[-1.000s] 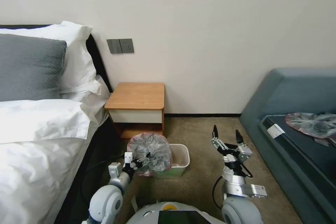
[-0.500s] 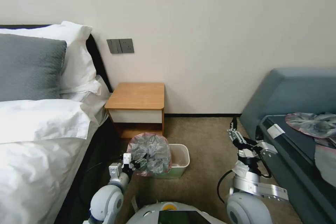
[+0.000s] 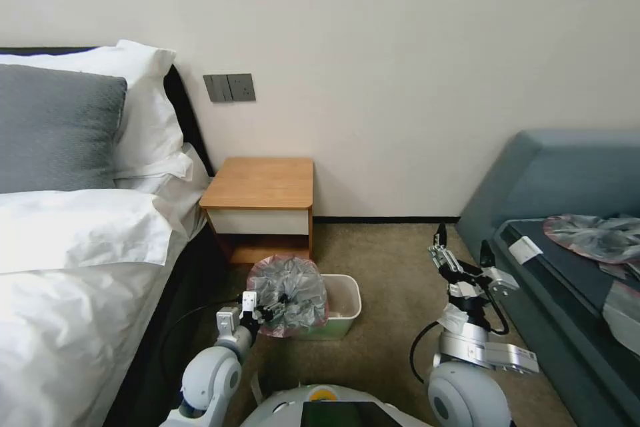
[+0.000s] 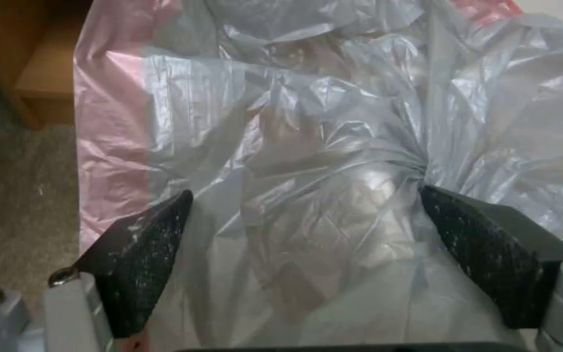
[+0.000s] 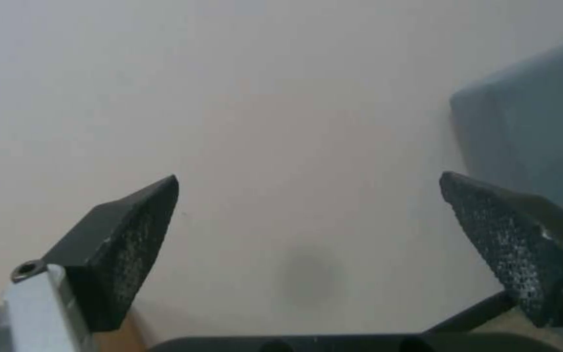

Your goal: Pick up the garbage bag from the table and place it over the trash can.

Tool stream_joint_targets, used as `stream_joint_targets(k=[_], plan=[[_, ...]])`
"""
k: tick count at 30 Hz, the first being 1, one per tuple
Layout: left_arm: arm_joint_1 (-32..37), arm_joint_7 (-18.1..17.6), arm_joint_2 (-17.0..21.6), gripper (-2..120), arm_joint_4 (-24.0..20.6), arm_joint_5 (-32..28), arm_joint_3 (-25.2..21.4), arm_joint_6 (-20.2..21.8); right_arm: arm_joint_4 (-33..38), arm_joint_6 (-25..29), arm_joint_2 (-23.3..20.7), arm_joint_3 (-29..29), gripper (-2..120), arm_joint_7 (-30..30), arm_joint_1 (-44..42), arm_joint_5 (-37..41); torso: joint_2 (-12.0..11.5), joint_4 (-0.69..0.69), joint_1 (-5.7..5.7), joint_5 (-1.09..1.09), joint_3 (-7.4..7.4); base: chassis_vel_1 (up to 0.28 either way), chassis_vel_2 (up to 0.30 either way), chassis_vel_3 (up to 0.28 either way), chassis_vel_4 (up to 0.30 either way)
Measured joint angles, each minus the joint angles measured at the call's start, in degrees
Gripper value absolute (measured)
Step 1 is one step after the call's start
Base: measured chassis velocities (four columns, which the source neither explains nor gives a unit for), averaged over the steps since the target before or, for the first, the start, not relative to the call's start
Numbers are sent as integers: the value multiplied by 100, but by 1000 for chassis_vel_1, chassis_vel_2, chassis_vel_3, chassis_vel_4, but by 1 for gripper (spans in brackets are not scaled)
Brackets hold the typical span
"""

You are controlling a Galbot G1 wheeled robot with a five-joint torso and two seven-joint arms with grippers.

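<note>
Crinkled see-through grey garbage bag point(image 3: 288, 293) with pink rim lies directly ahead of the spread-fingered, ungripping left gripper point(image 3: 270, 310), draped over the cream-white plastic trash can point(image 3: 341, 307), while the empty, spread right gripper point(image 3: 461, 253) hangs well apart.

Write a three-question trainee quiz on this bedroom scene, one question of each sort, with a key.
1. True or false: the garbage bag lies flat on the table.
2. Which gripper is at the bag? A) left gripper B) right gripper
3. Fill in: the trash can stands on the carpet in front of the ____.

Key
1. False: it is bunched over the left part of the trash can, by the left gripper.
2. A: the left wrist view shows its fingers spread wide, with bag plastic between them. The right gripper is raised, open, near the sofa.
3. table
</note>
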Motion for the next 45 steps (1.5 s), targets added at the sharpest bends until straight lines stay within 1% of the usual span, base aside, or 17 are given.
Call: stream_joint_targets(k=[4, 9, 10, 12, 14, 15, 17, 21, 22, 25, 31, 36, 39, 40, 41, 43, 45], plan=[[-115, 2, -36, 87, 44, -4, 26, 56, -13, -2, 3, -15, 100, 1, 20, -28, 0, 0, 0, 0, 0, 0, 0, 0, 0], [-239, 65, -53, 66, 128, -12, 80, 250, 19, -3, 21, -22, 100, 9, -6, -86, 0, 0, 0, 0, 0, 0, 0, 0, 0], [-239, 65, -53, 66, 128, -12, 80, 250, 19, -3, 21, -22, 100, 9, -6, -86, 0, 0, 0, 0, 0, 0, 0, 0, 0], [-252, 84, -54, 58, 150, -7, 84, 307, 35, 2, 25, -20, 100, 12, -33, -99, 0, 0, 0, 0, 0, 0, 0, 0, 0], [-251, 90, -53, 54, 154, 6, 85, 322, 38, 5, 25, -18, 100, 14, -42, -104, 0, 0, 0, 0, 0, 0, 0, 0, 0], [-246, 94, -53, 46, 155, 48, 86, 344, 38, 16, 23, -13, 100, 16, -55, -113, 0, 0, 0, 0, 0, 0, 0, 0, 0], [-239, 97, -55, 42, 155, 69, 86, 353, 37, 20, 22, -12, 100, 18, -54, -119, 0, 0, 0, 0, 0, 0, 0, 0, 0], [-161, 94, -52, 23, 114, 225, 68, 381, 12, 23, 13, -35, 100, 30, 10, -165, 0, 0, 0, 0, 0, 0, 0, 0, 0], [-161, 94, -52, 23, 114, 225, 68, 381, 12, 23, 13, -35, 100, 30, 10, -165, 0, 0, 0, 0, 0, 0, 0, 0, 0], [-129, 68, -47, 10, 88, 276, 55, 387, 4, 15, 11, -67, 100, 35, 57, -190, 0, 0, 0, -1, 0, 0, 0, 0, 0], [-85, -16, -58, 9, 43, 349, 58, 371, 4, 0, 1, -80, 100, 39, 82, -217, 0, 0, 0, -1, 0, 0, 0, 0, 0], [-15, -156, -105, 9, -5, 496, 86, 168, 16, -50, -11, -94, 100, 42, 109, -221, 0, 0, 0, 0, 0, 0, 0, 0, 0], [49, -290, -127, 9, -82, 488, 108, -285, 58, -159, -87, -155, 100, -76, 149, -101, 0, 0, 0, 0, 0, 0, 0, 0, 0], [49, -290, -127, 9, -82, 488, 108, -285, 58, -159, -87, -155, 100, -76, 149, -101, 0, 0, 0, 0, 0, 0, 0, 0, 0], [76, -319, -133, 9, -119, 430, 107, -528, 83, -224, -139, -176, 100, -200, 153, 11, 0, 0, 0, 1, 0, 0, 0, 0, 0], [122, -334, -160, 9, -193, 350, 83, -1009, 191, -534, -322, -240, 100, -797, 155, 501, 0, 0, 0, 1, 0, 0, 0, 0, 0], [128, -335, -163, 9, -200, 333, 76, -1112, 221, -641, -377, -264, 100, -943, 163, 646, 0, 0, 0, 0, 0, 0, 0, 0, 0]])
